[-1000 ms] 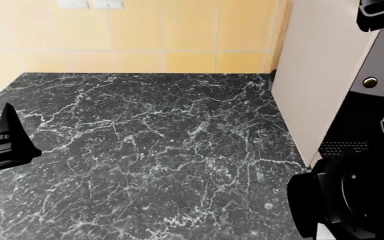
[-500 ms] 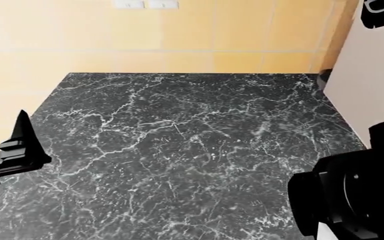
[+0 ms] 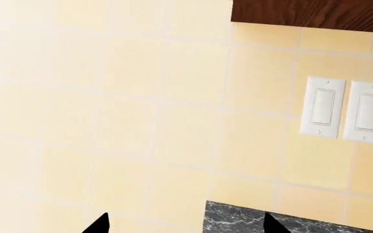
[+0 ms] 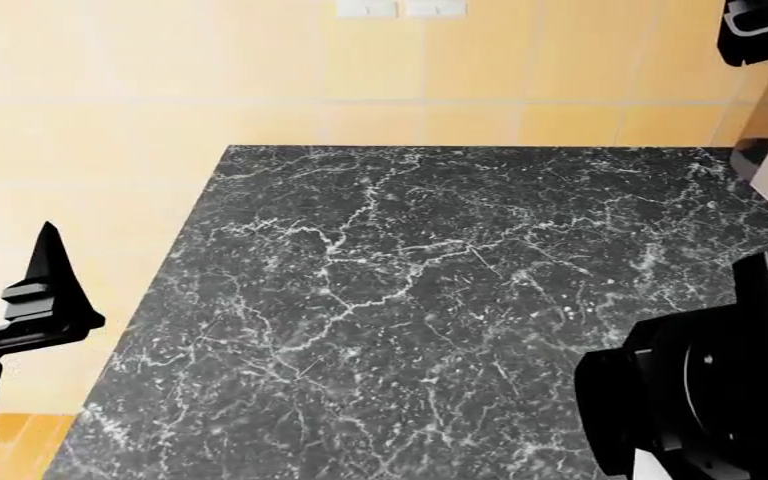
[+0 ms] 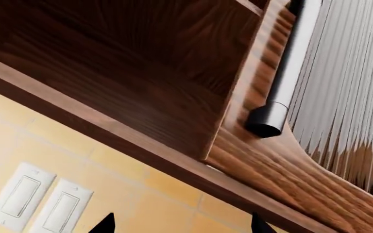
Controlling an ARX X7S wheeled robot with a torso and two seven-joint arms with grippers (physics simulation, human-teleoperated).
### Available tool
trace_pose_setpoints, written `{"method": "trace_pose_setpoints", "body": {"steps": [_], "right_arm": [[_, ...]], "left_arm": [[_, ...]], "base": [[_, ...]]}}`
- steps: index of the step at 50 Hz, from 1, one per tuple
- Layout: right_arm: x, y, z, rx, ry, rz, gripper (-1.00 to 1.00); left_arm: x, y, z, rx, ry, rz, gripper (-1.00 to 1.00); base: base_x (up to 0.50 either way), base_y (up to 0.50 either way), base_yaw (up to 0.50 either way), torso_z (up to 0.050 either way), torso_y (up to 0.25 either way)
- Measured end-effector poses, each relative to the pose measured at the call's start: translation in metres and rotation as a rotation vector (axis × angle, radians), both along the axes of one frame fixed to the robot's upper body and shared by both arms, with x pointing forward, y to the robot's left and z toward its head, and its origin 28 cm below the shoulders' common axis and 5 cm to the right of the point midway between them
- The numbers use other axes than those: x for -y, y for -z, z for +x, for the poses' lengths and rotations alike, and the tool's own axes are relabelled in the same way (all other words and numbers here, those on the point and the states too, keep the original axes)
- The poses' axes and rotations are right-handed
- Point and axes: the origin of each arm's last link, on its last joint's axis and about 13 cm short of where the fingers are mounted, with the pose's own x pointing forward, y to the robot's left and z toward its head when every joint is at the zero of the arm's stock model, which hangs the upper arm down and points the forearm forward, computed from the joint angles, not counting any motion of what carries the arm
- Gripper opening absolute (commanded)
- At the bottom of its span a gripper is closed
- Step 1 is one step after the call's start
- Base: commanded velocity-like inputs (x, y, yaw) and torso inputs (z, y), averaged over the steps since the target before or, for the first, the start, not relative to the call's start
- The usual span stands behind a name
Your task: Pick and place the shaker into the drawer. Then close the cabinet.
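Head view shows no shaker near either claw. My left gripper hovers off the marble counter, searching; claw states I cannot tell.

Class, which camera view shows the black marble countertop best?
The head view: the countertop fills most of the picture, edges included. The left wrist view catches only a corner under the tiled wall; the right wrist view shows none.

Tiled wall behind countertop
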Motion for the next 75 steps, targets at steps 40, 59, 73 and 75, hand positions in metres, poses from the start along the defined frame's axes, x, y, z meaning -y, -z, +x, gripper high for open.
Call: {"method": "trace_pose_setpoints", "body": {"steps": [40,59,73,75], "right_arm": [[0.001,0.001,0.0,0.012,-0.017,0.022,1.0],[0.0,-0.003,-0.001,0.026,-0.025,0.025,1.0],[-0.001,-0.011,-0.002,0.039,-0.027,0.023,1.0],[-0.001,-0.012,-0.002,0.038,-0.025,0.024,1.0]], "left_arm": [[0.0,-0.001,-0.001,0.001,0.0,0.002,1.0],[-0.032,-0.048,0.013,0.136,-0.23,0.007,1.0],[-0.088,-0.173,0.009,0.453,-0.617,-0.035,1.0],[-0.092,-0.189,0.004,0.492,-0.645,-0.049,1.0]], "base": [[0.01,0.1,0.0,0.0,0.0],[0.0,0.0,0.0,0.0,0.0],[0.0,0.0,0.0,0.0,0.0],[0.0,0.0,0.0,0.0,0.0]]}}
